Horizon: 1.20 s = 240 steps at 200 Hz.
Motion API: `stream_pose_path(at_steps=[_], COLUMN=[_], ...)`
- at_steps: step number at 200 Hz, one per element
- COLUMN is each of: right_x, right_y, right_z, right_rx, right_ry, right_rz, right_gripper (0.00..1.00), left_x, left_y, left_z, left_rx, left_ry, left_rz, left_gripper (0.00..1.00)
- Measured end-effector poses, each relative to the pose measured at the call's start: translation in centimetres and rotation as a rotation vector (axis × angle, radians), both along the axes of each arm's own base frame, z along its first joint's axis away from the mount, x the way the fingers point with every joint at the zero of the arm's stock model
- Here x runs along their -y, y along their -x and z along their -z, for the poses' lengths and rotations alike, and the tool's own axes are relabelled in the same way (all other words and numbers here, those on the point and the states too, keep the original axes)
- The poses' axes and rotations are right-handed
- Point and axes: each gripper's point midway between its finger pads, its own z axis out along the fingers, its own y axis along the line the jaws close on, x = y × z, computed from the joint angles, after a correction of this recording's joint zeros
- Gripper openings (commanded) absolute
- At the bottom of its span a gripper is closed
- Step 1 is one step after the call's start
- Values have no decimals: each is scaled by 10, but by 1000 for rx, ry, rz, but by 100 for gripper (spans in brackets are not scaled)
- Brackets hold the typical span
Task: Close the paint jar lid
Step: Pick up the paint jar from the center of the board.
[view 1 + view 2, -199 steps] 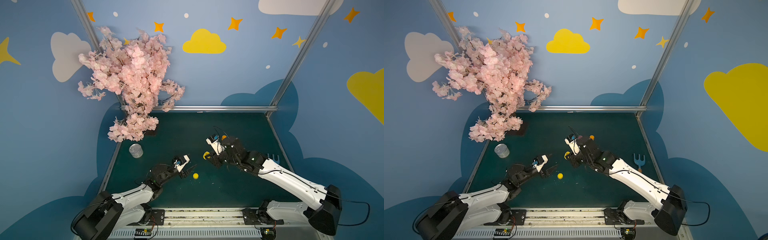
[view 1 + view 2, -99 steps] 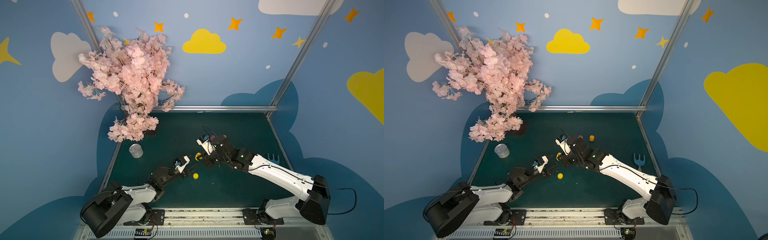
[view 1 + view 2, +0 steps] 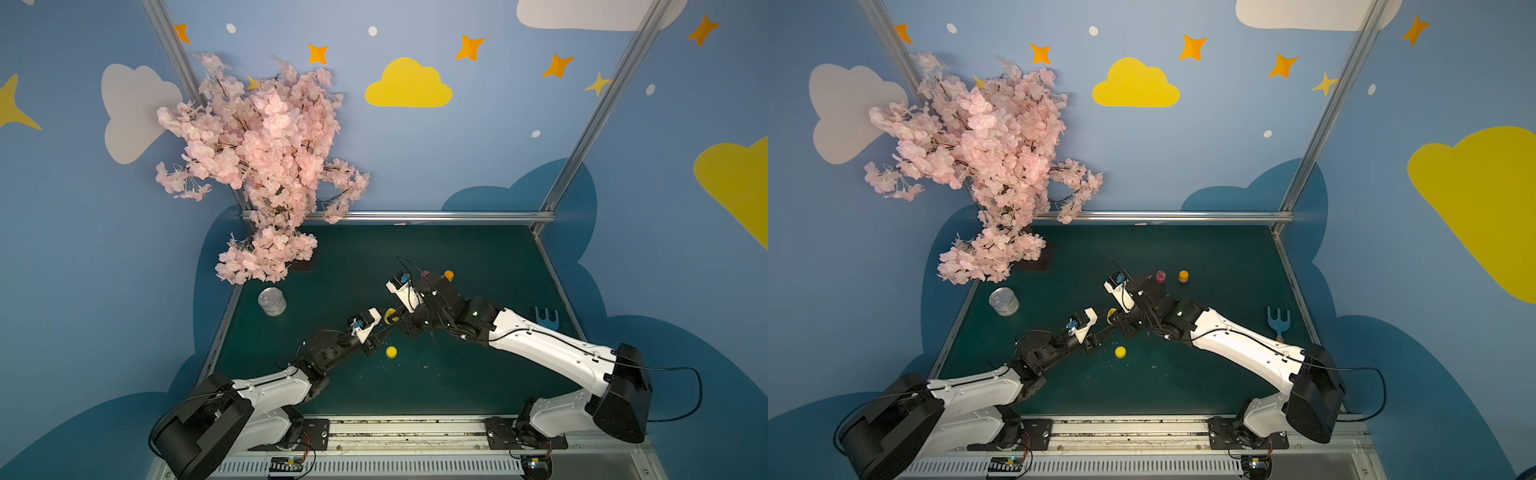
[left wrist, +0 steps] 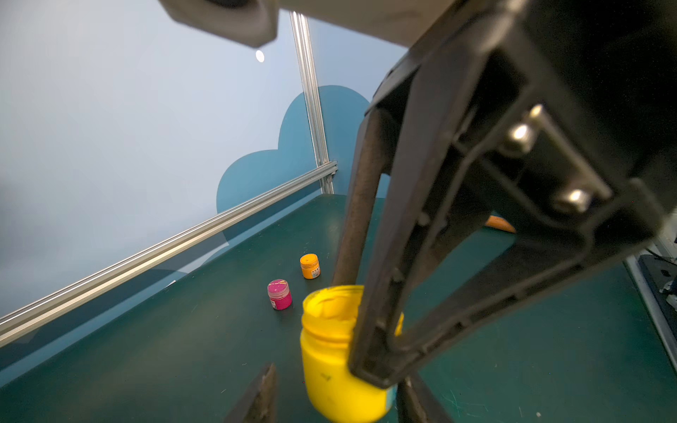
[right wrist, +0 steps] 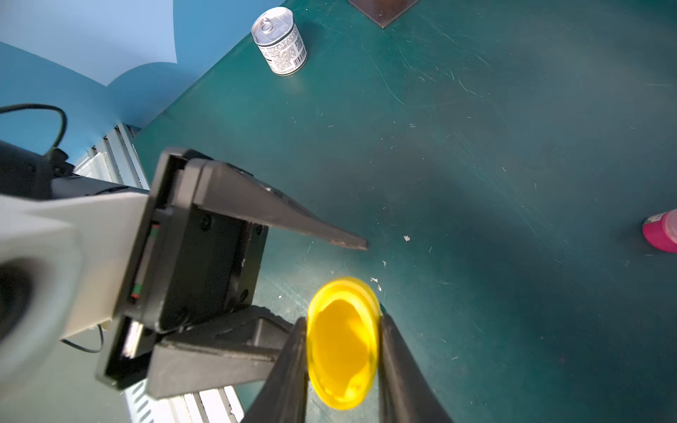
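My right gripper point(image 5: 342, 324) is shut on the open yellow paint jar point(image 5: 342, 344), holding it by its sides above the green table. Both top views show the jar point(image 3: 390, 316) point(image 3: 1111, 314) held between the two arms. Seen from the left wrist, the jar point(image 4: 329, 351) hangs tilted between my left gripper's point(image 4: 339, 379) fingers. One left finger point(image 4: 262, 393) stands clear of it, so this gripper is open. A right finger point(image 4: 381, 293) crosses the jar's front. The yellow lid point(image 3: 390, 352) point(image 3: 1120, 351) lies on the table just in front of the grippers.
A pink jar point(image 3: 1160, 276) and an orange jar point(image 3: 1183, 275) stand behind the right wrist. A tin can point(image 3: 272, 301) sits near the left edge below the cherry blossom tree point(image 3: 266, 166). A blue fork point(image 3: 1278, 322) lies by the right edge.
My right arm has carried the jar leftward to the left gripper. The left gripper's fingers have narrowed around the jar. The lid has stayed in place.
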Motion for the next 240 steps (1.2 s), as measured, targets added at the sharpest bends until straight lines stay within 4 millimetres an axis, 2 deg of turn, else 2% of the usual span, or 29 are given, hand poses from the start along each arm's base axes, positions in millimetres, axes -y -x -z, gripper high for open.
stream_pose_path(at_steps=[46, 110, 152, 202, 221, 240], right_x=[-4, -8, -8, -8, -8, -8], right_y=[1, 1, -1, -1, -1, -1], right_z=[-8, -1, -2, -3, -2, -2], right_rx=[12, 6, 15, 17, 15, 17], right_ry=[-17, -4, -3, -4, -4, -3], right_rz=[-6, -9, -2, -2, -1, 1], right_gripper=[26, 26, 26, 27, 32, 48], left_x=[-2, -3, -2, -2, -2, -2], left_y=[-2, -2, 0, 1, 2, 3], left_z=[1, -3, -2, -2, -2, -2], left_rx=[-3, 5, 3, 4, 4, 5], left_ry=[-4, 5, -2, -6, -10, -14], left_rz=[-17, -22, -15, -8, -7, -3], left_gripper=[50, 48, 35, 30, 28, 27])
